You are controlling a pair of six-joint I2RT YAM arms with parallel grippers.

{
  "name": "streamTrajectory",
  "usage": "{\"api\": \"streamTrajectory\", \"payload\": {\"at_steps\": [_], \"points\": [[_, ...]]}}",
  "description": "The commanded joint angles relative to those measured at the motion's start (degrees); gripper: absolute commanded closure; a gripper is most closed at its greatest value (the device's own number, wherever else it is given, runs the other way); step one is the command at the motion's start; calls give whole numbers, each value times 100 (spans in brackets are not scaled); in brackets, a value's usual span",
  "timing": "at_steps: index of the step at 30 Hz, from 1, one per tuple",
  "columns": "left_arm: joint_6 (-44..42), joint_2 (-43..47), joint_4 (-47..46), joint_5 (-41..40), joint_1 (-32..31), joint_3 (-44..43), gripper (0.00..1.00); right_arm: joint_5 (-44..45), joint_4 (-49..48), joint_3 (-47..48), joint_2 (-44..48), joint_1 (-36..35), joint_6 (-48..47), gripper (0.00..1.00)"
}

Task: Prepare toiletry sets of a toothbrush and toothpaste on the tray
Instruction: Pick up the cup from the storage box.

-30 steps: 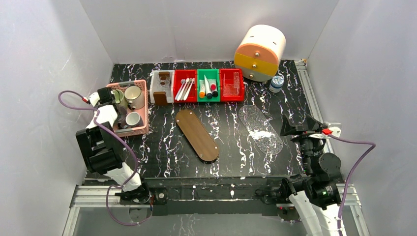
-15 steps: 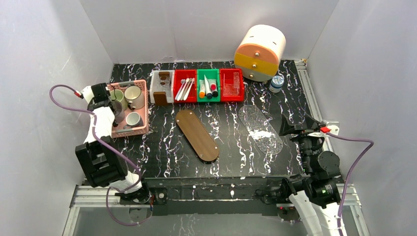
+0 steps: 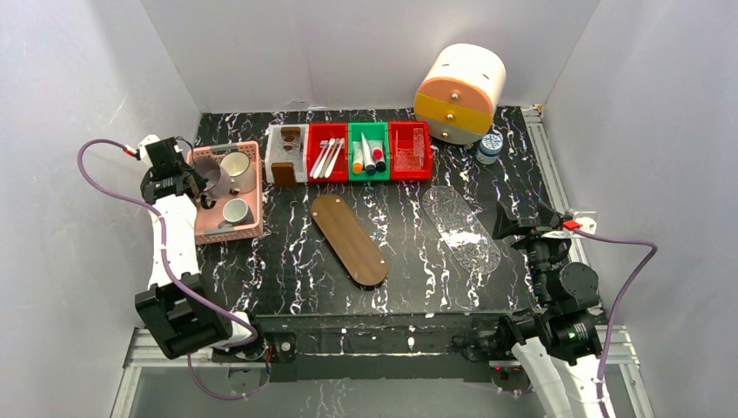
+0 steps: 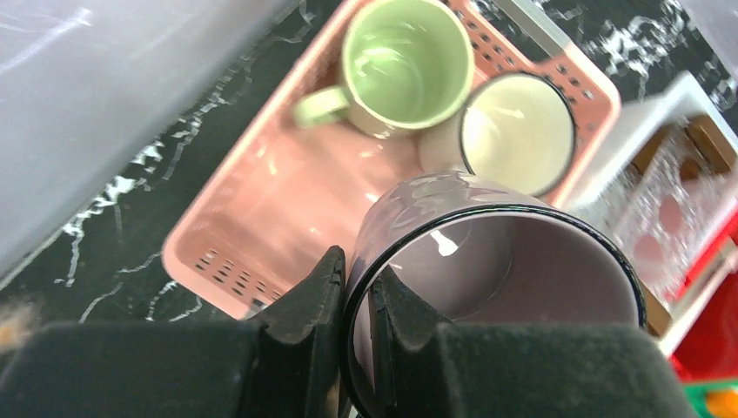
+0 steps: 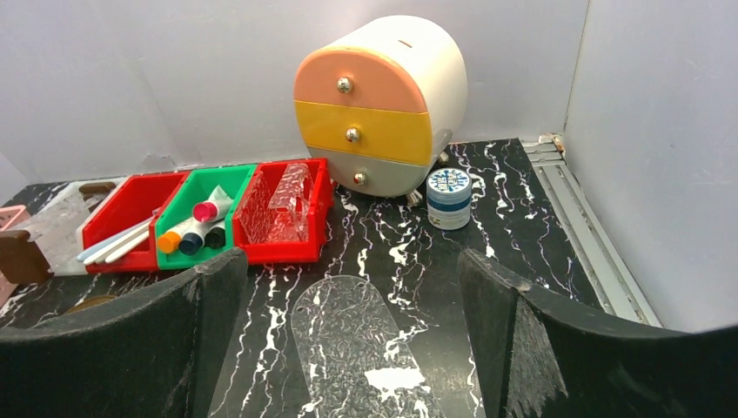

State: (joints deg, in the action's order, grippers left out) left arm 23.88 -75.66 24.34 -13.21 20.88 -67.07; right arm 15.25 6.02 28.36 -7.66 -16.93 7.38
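Slim white toothbrushes [image 3: 327,157] [image 5: 113,246] lie in a red bin, and toothpaste tubes [image 3: 368,157] [image 5: 196,228] with orange, dark and red caps lie in the green bin beside it. A brown oval tray [image 3: 349,238] lies mid-table and a clear oval tray [image 3: 461,228] [image 5: 361,348] lies to its right. My left gripper [image 3: 187,178] [image 4: 357,270] is shut on the rim of a lilac mug [image 3: 211,178] [image 4: 505,287], held above the pink basket [image 3: 252,228] [image 4: 218,261]. My right gripper [image 3: 513,225] [image 5: 348,257] is open, empty, at the clear tray's near right.
The basket holds a green mug [image 4: 409,61] and a white mug [image 3: 238,167] [image 4: 518,131]. A white box [image 3: 288,154] and a red bin of clear pieces [image 3: 410,150] flank the two bins. A round drawer unit [image 3: 459,91] and a small jar [image 3: 490,146] stand back right.
My left arm has risen, with the lilac mug now up out of the basket in its grip. The right arm has hardly moved.
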Motion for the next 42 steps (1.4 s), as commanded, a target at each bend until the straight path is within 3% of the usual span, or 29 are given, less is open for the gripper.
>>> {"api": "streamTrajectory", "payload": {"at_steps": [1, 7, 16, 27, 34, 42], "points": [[32, 394, 251, 1170, -82, -234, 100, 61, -167, 86, -87, -29, 42, 1], [-121, 646, 547, 1321, -665, -209, 100, -202, -72, 220, -402, -25, 133, 1], [-128, 666, 828, 1001, -2335, -120, 100, -789, 345, 608, -1206, -29, 461, 1], [401, 484, 353, 100, -4190, 238, 100, -1833, 943, 1093, -2579, -30, 1021, 1], [747, 189, -93, -871, -5527, 418, 100, -2140, 1017, 1318, -3307, -30, 1107, 2], [1073, -241, -401, -1682, -6458, 450, 100, -2673, 1150, 1662, -4060, -61, 1288, 7]]}}
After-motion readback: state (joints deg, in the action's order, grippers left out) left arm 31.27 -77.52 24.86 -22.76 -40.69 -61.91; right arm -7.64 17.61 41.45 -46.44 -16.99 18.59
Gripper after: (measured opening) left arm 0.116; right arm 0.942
